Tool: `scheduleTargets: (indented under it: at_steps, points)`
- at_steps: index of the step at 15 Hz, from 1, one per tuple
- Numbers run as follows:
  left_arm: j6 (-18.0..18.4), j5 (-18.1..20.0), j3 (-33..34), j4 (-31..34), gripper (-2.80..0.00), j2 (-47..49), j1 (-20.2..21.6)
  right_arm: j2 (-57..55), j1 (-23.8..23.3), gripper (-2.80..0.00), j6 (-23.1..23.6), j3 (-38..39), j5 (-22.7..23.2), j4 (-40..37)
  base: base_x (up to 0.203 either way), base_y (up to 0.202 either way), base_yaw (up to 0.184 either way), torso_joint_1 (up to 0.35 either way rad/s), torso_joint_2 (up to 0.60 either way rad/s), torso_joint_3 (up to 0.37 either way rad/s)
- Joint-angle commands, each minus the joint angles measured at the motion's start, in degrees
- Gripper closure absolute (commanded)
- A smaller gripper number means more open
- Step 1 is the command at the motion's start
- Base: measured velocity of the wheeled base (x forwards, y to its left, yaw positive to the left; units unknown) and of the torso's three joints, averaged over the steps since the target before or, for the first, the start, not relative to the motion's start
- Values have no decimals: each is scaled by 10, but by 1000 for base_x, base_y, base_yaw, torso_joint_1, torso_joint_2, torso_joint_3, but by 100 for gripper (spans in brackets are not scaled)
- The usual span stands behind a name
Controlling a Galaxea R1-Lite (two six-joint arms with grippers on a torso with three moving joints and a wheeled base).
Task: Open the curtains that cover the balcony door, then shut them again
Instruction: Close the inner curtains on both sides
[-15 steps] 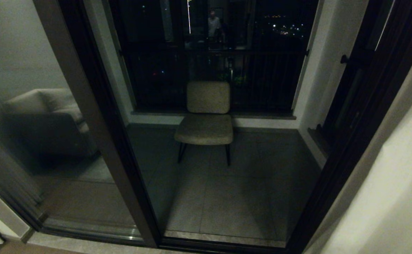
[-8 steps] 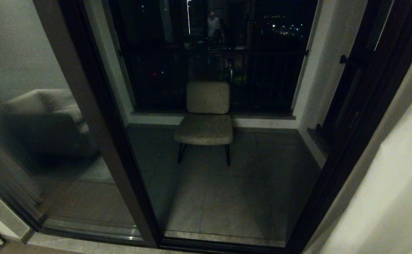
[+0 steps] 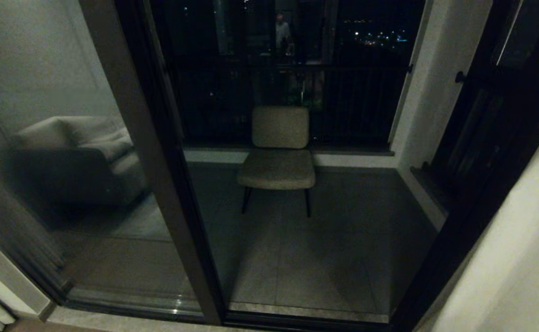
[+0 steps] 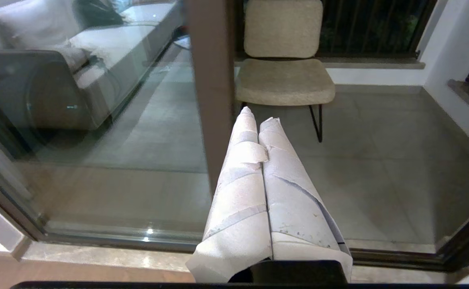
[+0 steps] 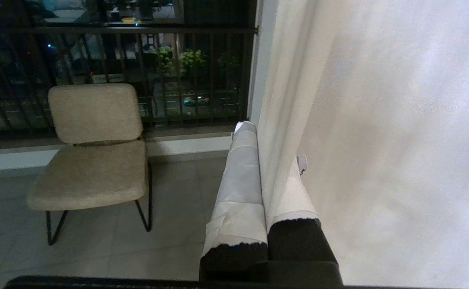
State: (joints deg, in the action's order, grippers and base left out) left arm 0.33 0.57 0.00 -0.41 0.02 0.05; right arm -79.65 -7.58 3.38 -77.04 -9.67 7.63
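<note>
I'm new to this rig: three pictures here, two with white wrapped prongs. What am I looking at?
A two-armed robot faces a balcony door at night. The wide picture comes from its head camera; neither arm shows there. The other two come from cameras on its wrists. The prongs are each gripper's taped fingers. The left gripper is shut on nothing, pointing at the door frame. The right gripper is shut with a fold of the cream curtain pinched between its fingers. Beyond the glass stands a beige chair on the tiled floor.
</note>
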Motion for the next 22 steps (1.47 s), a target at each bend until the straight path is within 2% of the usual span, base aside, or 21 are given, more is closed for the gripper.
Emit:
scheduleTargets:
  at_steps: [1,7,11,14,22]
  points:
    - [0,0,0,0,0,0,0,0,3,0,0,1,0,0,0,190,1,2,7,6]
    - [0,1,0,0,0,0,0,-4,41,0,4,-3,-2,22,0,195,0,2,2,3]
    - [0,1,0,0,0,0,0,-25,68,0,29,-8,-2,60,0,182,1,10,1,1]
    - [0,1,0,0,0,0,0,-38,94,0,30,-19,-6,62,0,191,0,1,3,1]
    - [0,1,0,0,0,0,0,-77,125,0,30,-50,-10,63,0,193,0,5,3,2]
